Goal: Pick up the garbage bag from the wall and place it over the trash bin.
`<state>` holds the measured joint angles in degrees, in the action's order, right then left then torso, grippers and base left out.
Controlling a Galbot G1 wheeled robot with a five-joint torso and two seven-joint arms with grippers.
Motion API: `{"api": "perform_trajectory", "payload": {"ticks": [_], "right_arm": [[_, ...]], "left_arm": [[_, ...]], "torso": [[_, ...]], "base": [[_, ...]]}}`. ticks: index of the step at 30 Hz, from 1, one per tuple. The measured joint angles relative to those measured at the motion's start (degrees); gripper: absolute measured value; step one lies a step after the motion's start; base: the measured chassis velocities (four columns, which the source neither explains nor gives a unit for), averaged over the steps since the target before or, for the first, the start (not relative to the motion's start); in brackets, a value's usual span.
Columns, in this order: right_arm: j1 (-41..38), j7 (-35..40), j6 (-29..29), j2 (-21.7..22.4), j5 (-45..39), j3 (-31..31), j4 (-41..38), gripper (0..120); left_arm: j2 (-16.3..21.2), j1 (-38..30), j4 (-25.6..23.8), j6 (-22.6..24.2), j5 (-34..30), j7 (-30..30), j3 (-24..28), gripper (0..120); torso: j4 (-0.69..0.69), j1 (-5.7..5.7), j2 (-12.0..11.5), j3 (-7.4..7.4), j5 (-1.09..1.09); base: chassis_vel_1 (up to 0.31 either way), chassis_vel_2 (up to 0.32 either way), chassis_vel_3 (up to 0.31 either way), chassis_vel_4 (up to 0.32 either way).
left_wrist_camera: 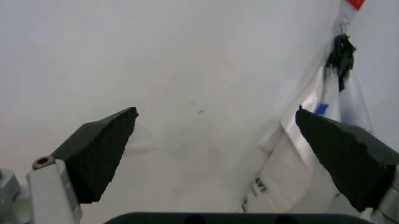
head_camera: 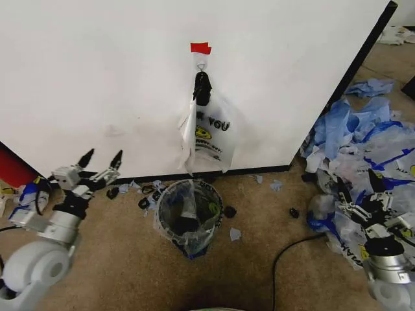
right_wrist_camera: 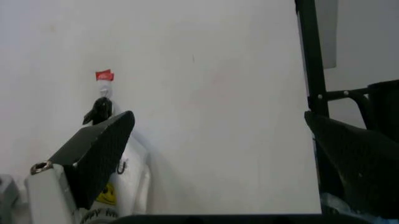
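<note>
Brown carpet floor (head_camera: pixel 117 259), pretty messy: heap of blue-and-white plastic bags (head_camera: pixel 363 139) off right, black cable (head_camera: pixel 292 259) snaking across, small black scraps (head_camera: pixel 146 202) scattered.

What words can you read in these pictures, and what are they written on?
"YOU": black letters on the thin see-through plastic garbage bag hanging from the small metal hook on the white wall. The letters before it are folded away, all but a "K".
Small print under the bag's yellow smiley: too blurred to read.
Black lettering on a bag in the blue-and-white pile of bags: too small to read.
Red tape strip: blank.
</note>
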<state>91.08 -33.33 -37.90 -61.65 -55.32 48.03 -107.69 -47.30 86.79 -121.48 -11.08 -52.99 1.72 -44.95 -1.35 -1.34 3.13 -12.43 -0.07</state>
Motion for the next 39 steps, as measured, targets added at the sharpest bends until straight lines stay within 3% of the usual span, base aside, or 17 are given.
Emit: {"api": "perform_trajectory", "payload": {"ticks": [11,39], "right_arm": [[1.4,1.5,0.3,-0.8,0.0,1.0,-0.5,100],[1.7,3.6,0.7,-1.0,1.1,0.7,-1.6,100]], "left_arm": [[-2.7,-0.6,-0.7,-2.0,-0.2,-1.5,0.8,100],[-4.6,1.3,-1.4,-3.9,1.0,-1.8,1.4,100]], "torso": [[-0.01,0.0,0.0,0.0,0.0],[0.0,0.0,0.0,0.0,0.0]], "base": [[0.0,0.0,0.0,0.0],[0.0,0.0,0.0,0.0]]}}
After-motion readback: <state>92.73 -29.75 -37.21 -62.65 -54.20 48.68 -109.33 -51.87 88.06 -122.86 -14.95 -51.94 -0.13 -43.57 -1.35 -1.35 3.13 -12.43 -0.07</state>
